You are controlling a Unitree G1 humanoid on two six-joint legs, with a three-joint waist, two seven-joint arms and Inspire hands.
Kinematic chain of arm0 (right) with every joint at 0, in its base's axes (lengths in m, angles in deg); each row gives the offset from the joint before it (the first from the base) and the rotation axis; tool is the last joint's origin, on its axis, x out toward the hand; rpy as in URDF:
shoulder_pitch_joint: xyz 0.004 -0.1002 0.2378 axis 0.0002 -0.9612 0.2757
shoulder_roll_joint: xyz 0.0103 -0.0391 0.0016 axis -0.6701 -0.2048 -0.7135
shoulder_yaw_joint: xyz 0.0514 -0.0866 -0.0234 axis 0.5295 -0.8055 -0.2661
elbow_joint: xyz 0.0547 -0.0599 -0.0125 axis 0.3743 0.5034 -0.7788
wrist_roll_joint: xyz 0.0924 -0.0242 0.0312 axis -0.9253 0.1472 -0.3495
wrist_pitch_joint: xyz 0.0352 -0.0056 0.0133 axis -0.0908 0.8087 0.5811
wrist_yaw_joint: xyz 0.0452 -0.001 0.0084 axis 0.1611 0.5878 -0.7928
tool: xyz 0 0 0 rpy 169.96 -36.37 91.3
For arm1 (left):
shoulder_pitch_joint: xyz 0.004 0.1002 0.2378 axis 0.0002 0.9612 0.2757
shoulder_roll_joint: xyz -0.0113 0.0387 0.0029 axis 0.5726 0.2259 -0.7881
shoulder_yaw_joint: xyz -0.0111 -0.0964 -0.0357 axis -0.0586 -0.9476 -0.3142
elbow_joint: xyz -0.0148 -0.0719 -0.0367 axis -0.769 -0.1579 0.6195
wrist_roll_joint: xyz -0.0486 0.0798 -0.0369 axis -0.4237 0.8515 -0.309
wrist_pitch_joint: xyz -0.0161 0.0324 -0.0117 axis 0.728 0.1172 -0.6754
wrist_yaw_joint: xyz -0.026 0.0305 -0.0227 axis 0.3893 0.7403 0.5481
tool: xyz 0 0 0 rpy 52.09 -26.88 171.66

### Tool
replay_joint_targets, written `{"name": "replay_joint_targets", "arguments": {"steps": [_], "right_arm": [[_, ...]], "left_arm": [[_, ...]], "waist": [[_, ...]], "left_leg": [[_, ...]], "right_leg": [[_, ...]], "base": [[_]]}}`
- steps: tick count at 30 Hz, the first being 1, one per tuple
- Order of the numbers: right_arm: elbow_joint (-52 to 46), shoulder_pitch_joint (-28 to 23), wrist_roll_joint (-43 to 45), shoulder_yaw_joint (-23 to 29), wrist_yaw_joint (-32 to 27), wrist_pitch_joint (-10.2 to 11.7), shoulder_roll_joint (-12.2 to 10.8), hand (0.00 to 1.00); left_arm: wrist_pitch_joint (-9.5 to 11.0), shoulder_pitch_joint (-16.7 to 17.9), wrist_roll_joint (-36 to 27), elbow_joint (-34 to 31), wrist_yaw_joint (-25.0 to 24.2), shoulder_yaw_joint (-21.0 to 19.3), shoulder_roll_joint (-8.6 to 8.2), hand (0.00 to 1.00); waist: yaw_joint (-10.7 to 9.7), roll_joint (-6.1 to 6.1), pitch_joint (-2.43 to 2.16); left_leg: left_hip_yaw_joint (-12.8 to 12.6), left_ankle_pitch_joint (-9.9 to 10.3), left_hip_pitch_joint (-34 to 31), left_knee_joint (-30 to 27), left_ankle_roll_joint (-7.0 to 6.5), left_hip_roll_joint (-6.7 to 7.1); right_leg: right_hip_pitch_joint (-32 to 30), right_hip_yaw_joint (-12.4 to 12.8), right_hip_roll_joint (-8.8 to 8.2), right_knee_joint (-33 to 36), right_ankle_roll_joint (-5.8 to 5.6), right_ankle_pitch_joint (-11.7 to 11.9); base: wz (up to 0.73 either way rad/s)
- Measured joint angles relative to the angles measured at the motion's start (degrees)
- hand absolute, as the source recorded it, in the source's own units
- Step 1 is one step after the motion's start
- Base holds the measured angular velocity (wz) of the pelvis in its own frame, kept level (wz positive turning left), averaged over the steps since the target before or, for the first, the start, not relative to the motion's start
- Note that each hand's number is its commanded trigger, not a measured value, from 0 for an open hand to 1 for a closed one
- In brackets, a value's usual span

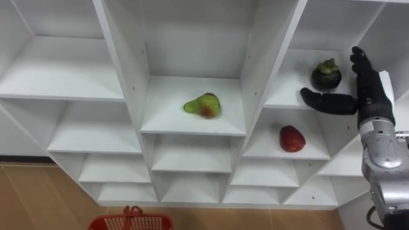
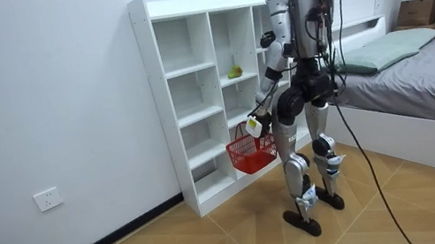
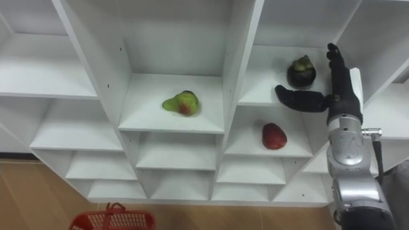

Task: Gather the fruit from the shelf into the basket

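Observation:
A dark mangosteen [image 1: 326, 75] sits on an upper shelf in the right column of the white closet [image 1: 192, 124]. My right hand [image 1: 361, 89] is open beside it, thumb stretched out under the fruit and fingers up to its right, not touching. A green pear with a red patch [image 1: 204, 105] lies on the middle shelf. A red strawberry-like fruit [image 1: 291, 138] rests one shelf below the mangosteen. A red basket [image 1: 132, 222] hangs low at the bottom edge. In the room view my left hand [image 2: 254, 117] holds the basket's [image 2: 249, 150] handle.
I stand close in front of the closet [image 2: 213, 96] on a wooden floor [image 2: 220, 238]. A bed [image 2: 425, 76] lies to the room view's right. Vertical dividers [image 1: 265, 64] separate the compartments.

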State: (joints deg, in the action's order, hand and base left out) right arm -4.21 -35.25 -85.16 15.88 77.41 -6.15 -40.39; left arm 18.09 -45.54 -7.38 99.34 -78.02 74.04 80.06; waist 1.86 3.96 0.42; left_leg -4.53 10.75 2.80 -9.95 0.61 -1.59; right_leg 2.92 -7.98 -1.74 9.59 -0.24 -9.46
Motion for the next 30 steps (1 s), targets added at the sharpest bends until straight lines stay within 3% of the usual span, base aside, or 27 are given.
{"name": "replay_joint_targets", "arguments": {"steps": [12, 29, 30], "right_arm": [[1.4, 0.1, 2.4, 0.7, 3.9, 0.2, 0.0, 0.00], [1.9, 0.1, 4.9, 0.4, 6.1, 1.3, 0.0, 0.00], [1.9, 0.1, 4.9, 0.4, 6.1, 1.3, 0.0, 0.04]], "left_arm": [[0.0, 0.0, 0.0, 0.0, 0.3, -0.3, 0.14, 1.00], [0.0, 0.1, 0.0, 0.0, 0.2, -0.3, 0.38, 1.00], [0.0, 0.1, 0.0, -0.1, 0.2, -0.3, 0.39, 1.00]], "waist": [[0.0, 0.88, -0.06], [0.1, 0.54, -0.08], [0.1, 0.49, -0.13]], "left_leg": [[0.0, 0.0, 0.0, -0.2, 0.00, 0.00], [0.1, 0.0, 0.0, -0.5, 0.00, -0.02], [0.1, 0.0, 0.1, -0.5, 0.00, -0.02]], "right_leg": [[0.1, 0.0, 0.00, 0.1, 0.01, 0.0], [0.2, 0.0, 0.01, 0.2, 0.03, 0.1], [0.3, 0.0, 0.01, 0.2, 0.04, 0.1]], "base": [[0.00], [0.00], [0.00]]}}
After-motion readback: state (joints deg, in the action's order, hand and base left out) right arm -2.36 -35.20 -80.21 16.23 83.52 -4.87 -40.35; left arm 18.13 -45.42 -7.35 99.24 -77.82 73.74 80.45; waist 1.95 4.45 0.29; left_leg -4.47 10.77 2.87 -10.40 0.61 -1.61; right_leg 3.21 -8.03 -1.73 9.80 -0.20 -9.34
